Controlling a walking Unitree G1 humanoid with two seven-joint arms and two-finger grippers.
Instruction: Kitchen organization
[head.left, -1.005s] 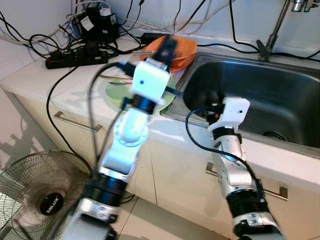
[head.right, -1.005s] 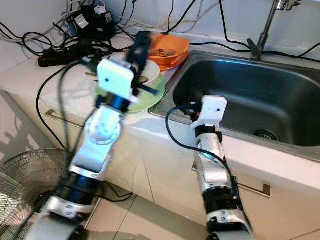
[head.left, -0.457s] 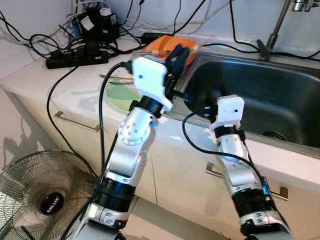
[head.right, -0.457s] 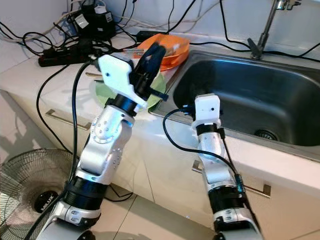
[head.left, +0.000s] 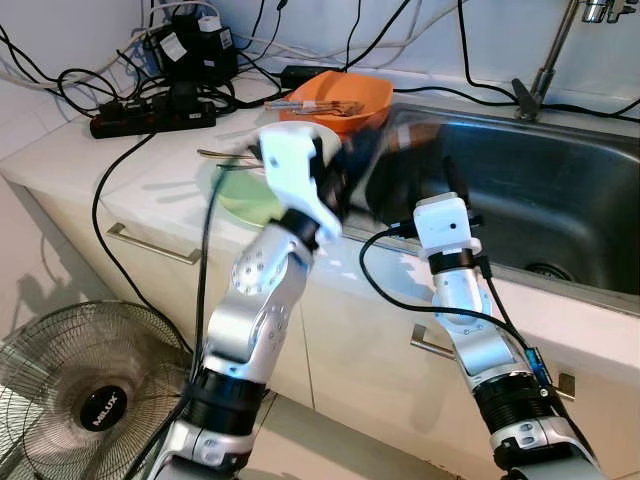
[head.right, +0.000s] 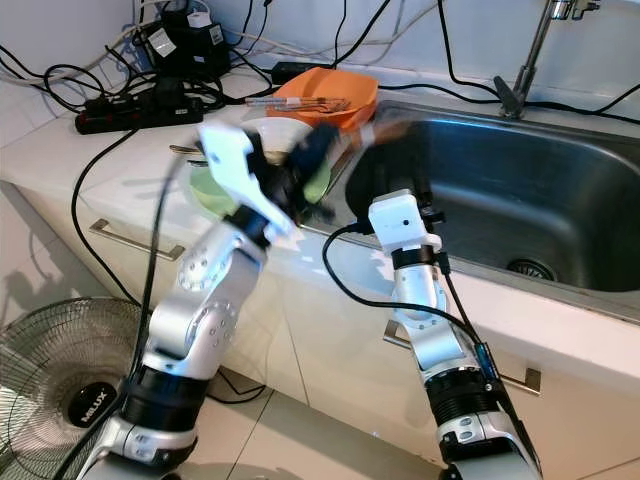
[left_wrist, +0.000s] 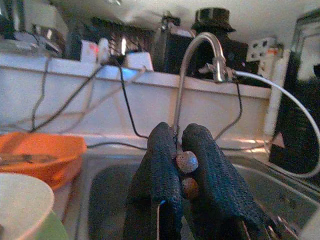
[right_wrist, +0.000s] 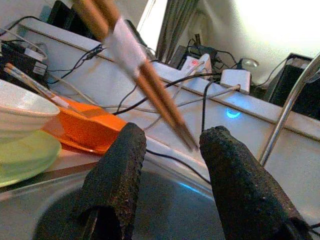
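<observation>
Chopsticks (left_wrist: 186, 172), a brown pair seen end-on in the left wrist view, sit pinched between the two black fingers of the left gripper (left_wrist: 178, 165), which is clenched on them. In the head views that gripper (head.left: 395, 165) is motion-blurred, reaching over the near left corner of the sink (head.left: 560, 190). The right wrist view catches the same pair (right_wrist: 135, 65) as a slanted brown length with a pale band round it, hanging in the air ahead of the right gripper (right_wrist: 172, 150). That right gripper has its two fingers spread wide apart with nothing between them; its white wrist block (head.left: 445, 222) stands at the sink's front rim, just right of the left arm.

Just left of the sink, on the white counter (head.left: 120, 165), lies a pale green plate (head.left: 240, 195) with a white bowl (head.right: 285, 135) on it, partly covered by the left arm's white housing. Behind the plate, touching the sink's back left corner, is an orange bowl (head.left: 340, 95) with utensils lying across it. Farther left of the sink along the wall, a black power strip (head.left: 150, 112) sits among tangled black cables (head.left: 70, 85). A metal tap (head.left: 545, 60) rises at the back edge of the sink. Below the counter, well left of the sink, a floor fan (head.left: 85, 395) stands on the tiled floor
</observation>
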